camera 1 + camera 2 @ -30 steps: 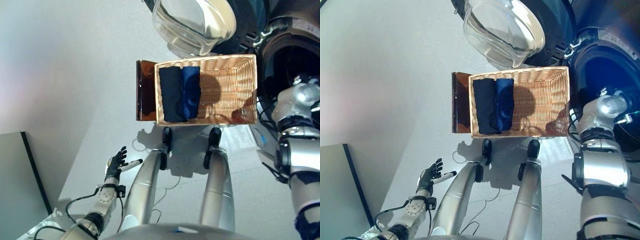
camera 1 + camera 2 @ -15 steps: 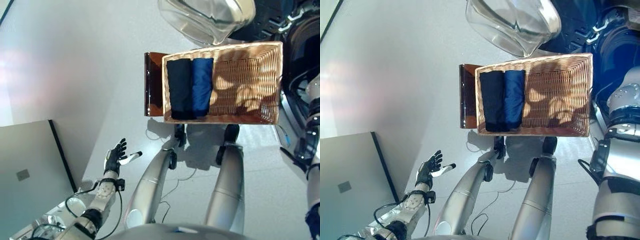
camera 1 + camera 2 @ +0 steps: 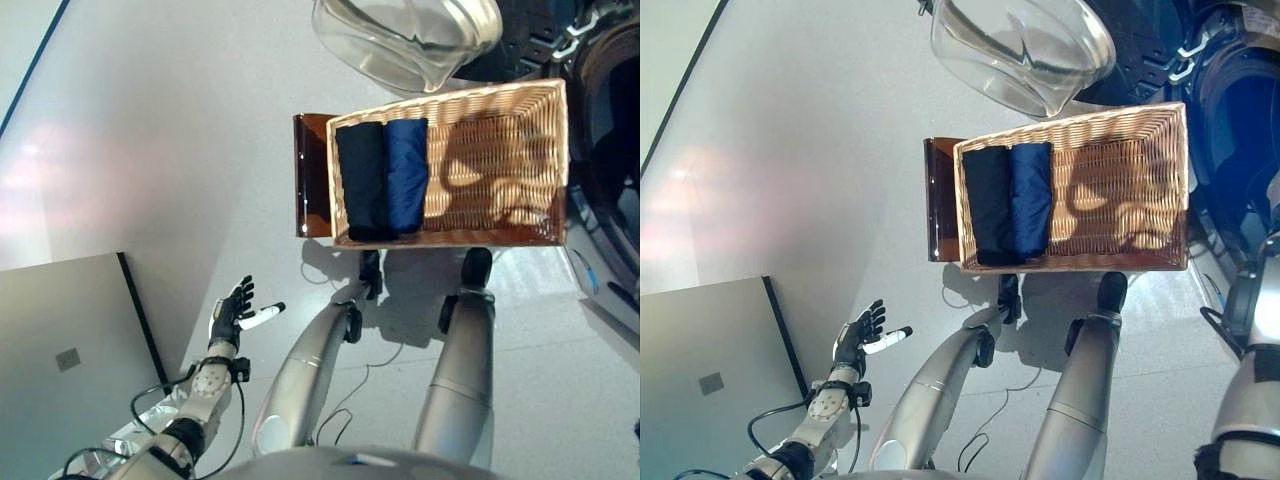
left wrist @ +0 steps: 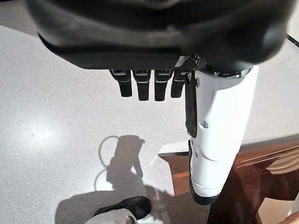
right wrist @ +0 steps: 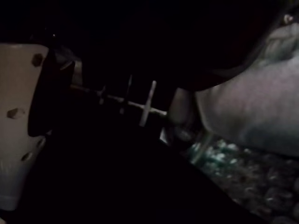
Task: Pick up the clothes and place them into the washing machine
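Note:
Two folded clothes lie side by side at the left end of a wicker basket (image 3: 500, 150): a black one (image 3: 362, 180) and a blue one (image 3: 406, 175). The washing machine's dark drum opening (image 3: 1240, 120) is at the upper right, its glass door (image 3: 405, 35) swung open above the basket. My left hand (image 3: 230, 318) hangs low at the left, far from the basket, open and holding nothing; its straight fingers (image 4: 147, 86) show in the left wrist view. My right hand (image 5: 18, 121) sits in darkness, with only its white thumb cover and a grey mass (image 5: 252, 107) visible.
The basket rests on a brown stand (image 3: 312, 175) on the pale floor. A grey panel (image 3: 60, 350) fills the lower left corner. Part of my right arm (image 3: 1250, 330) shows at the right edge.
The camera has shifted, so the basket sits a little differently in view. My right arm shows less at the right edge than before. The left hand and both clothes are unchanged.

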